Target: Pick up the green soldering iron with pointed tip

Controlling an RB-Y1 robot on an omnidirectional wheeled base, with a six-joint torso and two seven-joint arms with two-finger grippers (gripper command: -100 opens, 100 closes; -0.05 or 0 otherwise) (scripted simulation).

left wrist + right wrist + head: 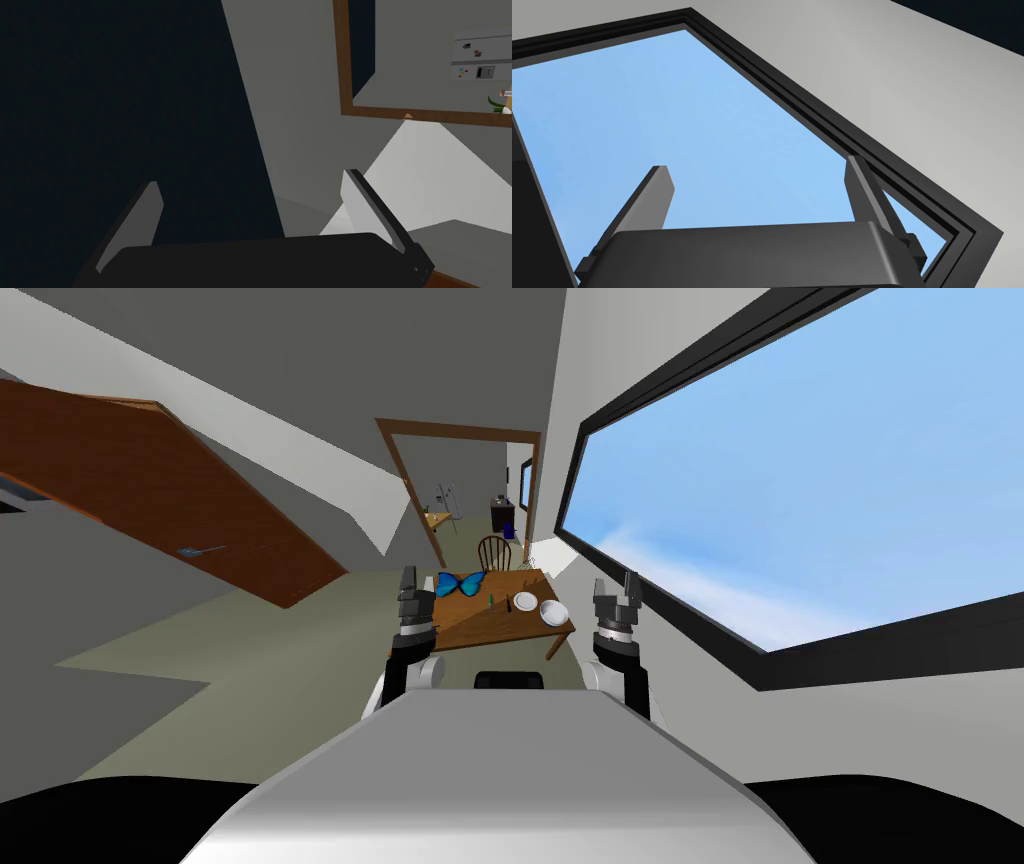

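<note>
**While a white bowl [553, 612] and a plate [525, 602] sit on the table [480, 626], the left claw [410, 578] and right claw [616, 586] gape wide and hold nothing**

Since both arms are held up in front of the chest, the two claws are the nearest things in the head view. The left claw shows against the table's left edge. The right claw shows just off the table's right side, toward the big window [800, 488]. The left one's fingers [150, 215] and the right one's fingers [659, 200] each stand about a third of their wrist view apart. Both are fully open, gripping nothing and touching nothing.

Ahead of the claws stands the brown wooden table. The bowl sits at its near right corner, and the plate lies just beside it, a little farther in and to the left. Both look plain white, and they are too small to tell whether anything lies in them.

Left of the plate, apart from it, lies the green soldering iron [491, 601], a short green sliver near the middle of the tabletop. Its tip is too small to make out. Farther left and back, a blue butterfly [460, 583] lies flat on the wood, so the iron is between it and the plate.

A round-backed wooden chair [494, 553] stands at the table's far edge, and a brown-framed doorway [400, 478] opens behind it.
</note>
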